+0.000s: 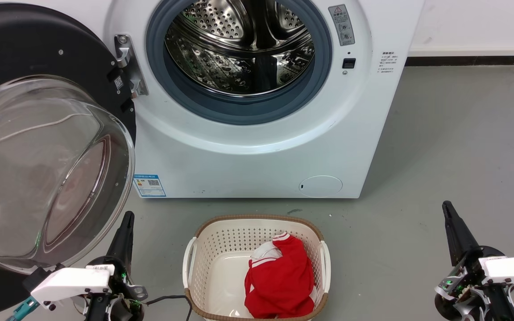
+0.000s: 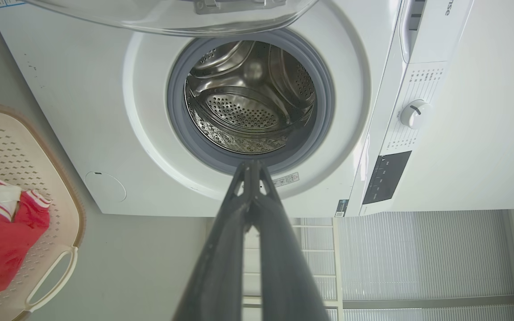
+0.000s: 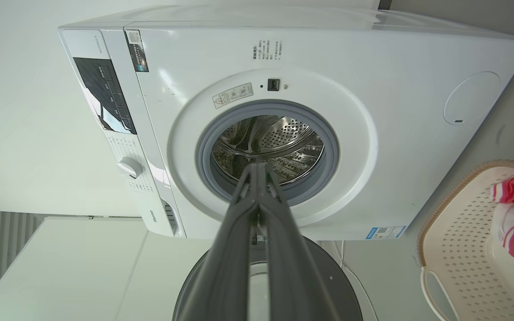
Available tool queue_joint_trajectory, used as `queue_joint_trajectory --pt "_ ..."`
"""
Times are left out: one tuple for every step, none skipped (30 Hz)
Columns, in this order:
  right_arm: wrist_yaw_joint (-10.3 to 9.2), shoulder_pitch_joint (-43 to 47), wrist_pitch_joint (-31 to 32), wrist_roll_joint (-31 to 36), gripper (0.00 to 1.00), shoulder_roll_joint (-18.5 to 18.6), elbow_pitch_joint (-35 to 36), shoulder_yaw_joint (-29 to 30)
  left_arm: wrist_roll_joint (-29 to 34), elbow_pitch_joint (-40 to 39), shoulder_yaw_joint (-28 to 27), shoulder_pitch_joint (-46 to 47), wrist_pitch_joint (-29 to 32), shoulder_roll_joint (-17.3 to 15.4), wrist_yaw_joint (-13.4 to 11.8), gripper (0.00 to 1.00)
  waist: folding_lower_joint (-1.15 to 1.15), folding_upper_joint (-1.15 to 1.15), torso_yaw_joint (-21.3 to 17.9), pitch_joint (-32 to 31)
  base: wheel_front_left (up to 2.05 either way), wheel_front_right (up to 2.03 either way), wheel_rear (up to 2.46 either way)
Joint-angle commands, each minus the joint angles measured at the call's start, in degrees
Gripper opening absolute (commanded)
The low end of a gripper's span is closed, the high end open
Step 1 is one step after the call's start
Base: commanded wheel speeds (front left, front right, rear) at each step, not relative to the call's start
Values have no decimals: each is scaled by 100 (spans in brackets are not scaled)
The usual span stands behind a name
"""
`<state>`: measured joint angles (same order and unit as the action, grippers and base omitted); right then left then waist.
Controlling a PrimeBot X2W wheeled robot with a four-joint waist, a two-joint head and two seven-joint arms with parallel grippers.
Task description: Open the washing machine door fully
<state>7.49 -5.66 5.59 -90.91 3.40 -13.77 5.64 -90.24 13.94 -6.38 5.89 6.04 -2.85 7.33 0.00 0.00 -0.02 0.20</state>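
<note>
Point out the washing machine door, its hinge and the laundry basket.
washing machine door (image 1: 38,49), head view, black rim above the glass bowl.
hinge (image 1: 127,62), head view, metal bracket beside the gasket.
laundry basket (image 1: 239,236), head view, perforated back wall.

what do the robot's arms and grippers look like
The left gripper and right gripper each have two long, dark, tapering fingers on a base of bare metal parts with small green lights, capped by a white angular cover. A black cable loops from the left one, with a teal fitting beside it.

L pincer (image 1: 127,219) & R pincer (image 1: 448,207) both closed, pointing fwd, low at each side of head view.
</note>
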Motion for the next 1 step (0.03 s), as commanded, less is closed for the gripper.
queue_joint_trajectory --pt "0 -69 23 -104 0 5 -19 17 -98 12 -25 51 39 -5 21 0 0 0 1 0 0 0 0"
